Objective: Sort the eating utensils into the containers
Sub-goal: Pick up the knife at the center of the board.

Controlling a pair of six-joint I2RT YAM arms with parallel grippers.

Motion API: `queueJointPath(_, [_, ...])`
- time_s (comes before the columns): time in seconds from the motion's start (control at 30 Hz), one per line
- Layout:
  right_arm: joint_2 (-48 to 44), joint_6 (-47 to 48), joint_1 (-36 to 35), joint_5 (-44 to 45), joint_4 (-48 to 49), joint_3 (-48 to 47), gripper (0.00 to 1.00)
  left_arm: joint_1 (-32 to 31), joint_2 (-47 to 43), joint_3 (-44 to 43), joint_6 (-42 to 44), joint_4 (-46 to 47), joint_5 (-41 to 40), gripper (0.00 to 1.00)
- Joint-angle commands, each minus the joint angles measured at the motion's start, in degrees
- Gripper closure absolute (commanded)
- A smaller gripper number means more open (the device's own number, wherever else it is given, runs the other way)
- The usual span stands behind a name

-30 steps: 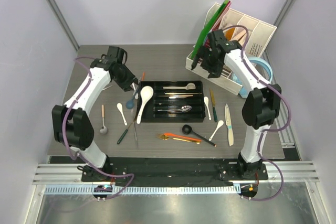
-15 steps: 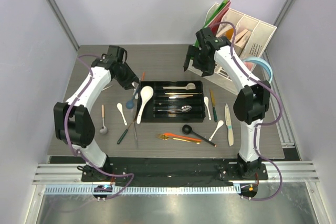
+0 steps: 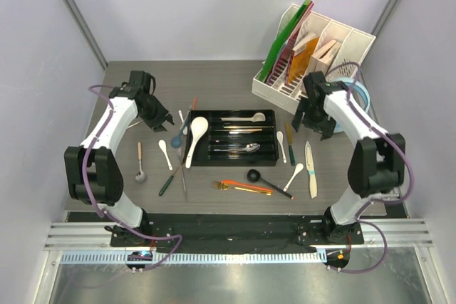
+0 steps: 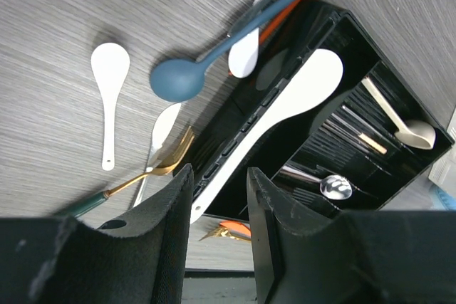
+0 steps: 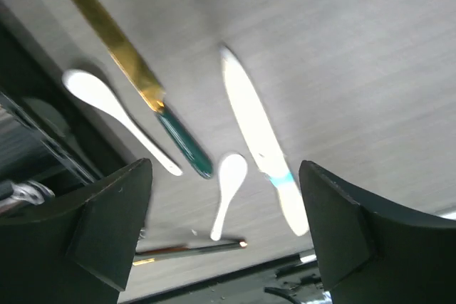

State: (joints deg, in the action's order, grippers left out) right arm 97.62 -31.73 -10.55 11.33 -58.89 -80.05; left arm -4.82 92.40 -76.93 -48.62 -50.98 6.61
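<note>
Over on the right side of the table [image 3: 214,83], the right gripper [image 5: 224,167] hangs above the loose pieces lying beside the black tray [image 3: 228,155], jaws spread wide with nothing between them. Straight below it lie the gold knife [image 5: 121,51] with its green handle, the white knife [image 5: 256,126], a white soup spoon [image 5: 114,108] and a small white spoon [image 5: 226,194], all flat on the table and close to one another. That closeness is the catch. My read is that a pick is being lined up, and the white knife looks the easier target, since it has bare table along its outer side. The jaws want to turn square across the handle and drop one on each side of that piece only. The gold knife and the soup spoon nearly touch, so a sloppy descent there could drag both. Flat, thin cutlery also calls for getting right down to the surface before closing. Across at the tray's left end, the left gripper [image 4: 219,171] hovers with jaws partway apart and empty. It looks down on the big white spoon [image 4: 285,105] slanting over the tray wall and the blue spoon [image 4: 178,80] beside it.
</note>
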Motion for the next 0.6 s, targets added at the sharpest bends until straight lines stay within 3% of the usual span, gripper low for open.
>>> queueJointPath(0.0, [-9.3,-0.8,1.1,2.3,3.3,9.7,0.14,0.0,1.6,-1.8,1.5,0.2,3.5,0.64])
queueJointPath(0.27, [-10.4,1.6,1.1,1.2,0.7,19.0,0.27,0.0,0.6,0.1,1.6,0.4,2.8,0.64])
queueJointPath(0.57, [-8.0,2.8,1.1,-0.6,2.0,21.3,0.36,-0.2,-3.7,3.3,1.5,0.8,1.8,0.64])
